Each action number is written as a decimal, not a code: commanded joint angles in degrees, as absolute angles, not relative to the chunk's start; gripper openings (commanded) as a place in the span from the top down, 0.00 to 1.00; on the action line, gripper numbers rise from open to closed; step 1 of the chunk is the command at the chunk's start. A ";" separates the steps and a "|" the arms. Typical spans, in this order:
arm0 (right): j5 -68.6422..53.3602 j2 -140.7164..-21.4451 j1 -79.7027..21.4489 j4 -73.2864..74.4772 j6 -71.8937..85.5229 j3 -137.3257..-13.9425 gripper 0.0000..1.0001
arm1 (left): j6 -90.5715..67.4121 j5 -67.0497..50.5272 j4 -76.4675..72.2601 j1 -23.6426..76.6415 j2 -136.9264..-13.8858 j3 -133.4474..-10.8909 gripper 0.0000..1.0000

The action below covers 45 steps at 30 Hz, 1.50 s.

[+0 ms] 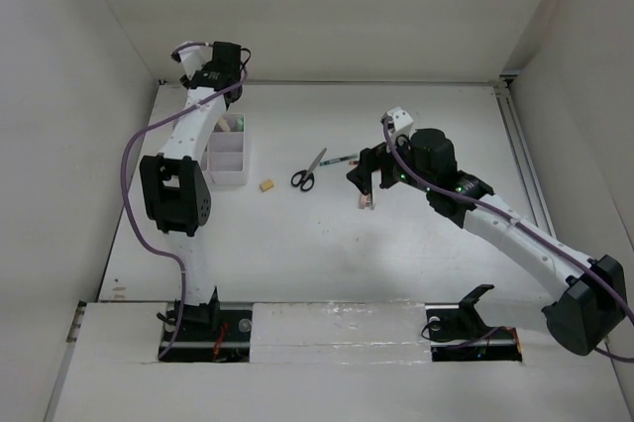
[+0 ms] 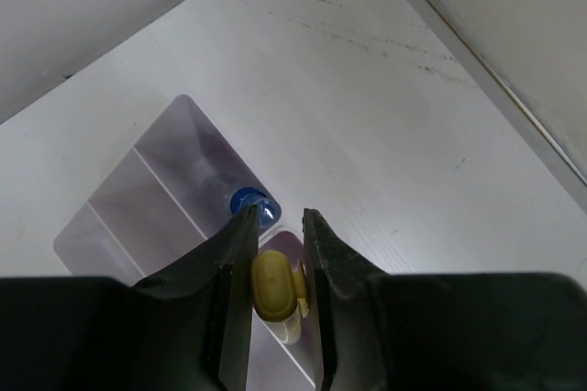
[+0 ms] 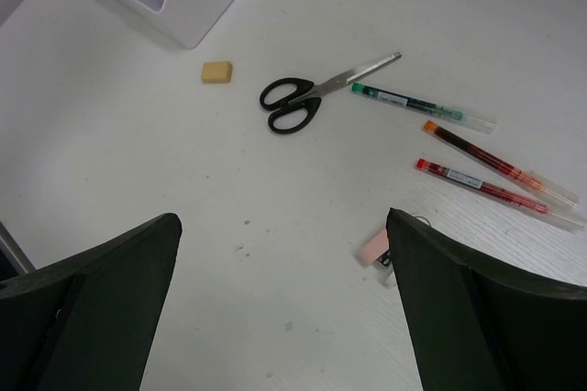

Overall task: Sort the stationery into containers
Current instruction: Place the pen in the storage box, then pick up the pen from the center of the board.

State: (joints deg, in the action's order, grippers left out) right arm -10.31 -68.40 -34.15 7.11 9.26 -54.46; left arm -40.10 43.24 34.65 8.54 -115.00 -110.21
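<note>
My left gripper (image 2: 279, 214) is letting go of a yellow marker (image 2: 278, 285), seen end-on above the white organizer tray (image 2: 108, 217). A blue-capped bottle (image 2: 252, 205) stands in one compartment just beyond the fingertips. In the top view this gripper (image 1: 226, 70) is high over the tray (image 1: 228, 166). My right gripper (image 3: 282, 226) stands open and holds nothing, high over the table (image 1: 367, 179). A small pink item (image 3: 374, 249) lies by its right finger. Black-handled scissors (image 3: 292, 105), a green pen (image 3: 422, 106), two red pens (image 3: 486, 157) and a tan eraser (image 3: 217, 72) lie loose on the table.
The tray's corner (image 3: 197, 1) shows at the far left of the right wrist view. White walls close the table on the left, back and right. A metal rail (image 1: 520, 159) runs along the right edge.
</note>
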 commanded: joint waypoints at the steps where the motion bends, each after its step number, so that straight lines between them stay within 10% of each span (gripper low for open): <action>1: -11.25 -68.29 -33.32 5.10 8.79 -55.02 0.00 | -41.31 42.45 31.56 8.61 -112.15 -108.03 0.78; 12: -3.36 -69.35 -32.26 6.50 11.06 -55.19 0.00 | -38.07 40.61 28.74 11.51 -104.07 -105.91 0.00; 23: 25.39 -77.16 -29.79 20.30 33.55 -60.12 0.13 | -30.85 17.35 30.85 12.04 -87.99 -104.60 0.00; 45: 23.82 -102.57 -21.97 22.24 48.95 -74.27 0.48 | -22.41 2.03 24.79 12.04 -64.78 -74.27 0.00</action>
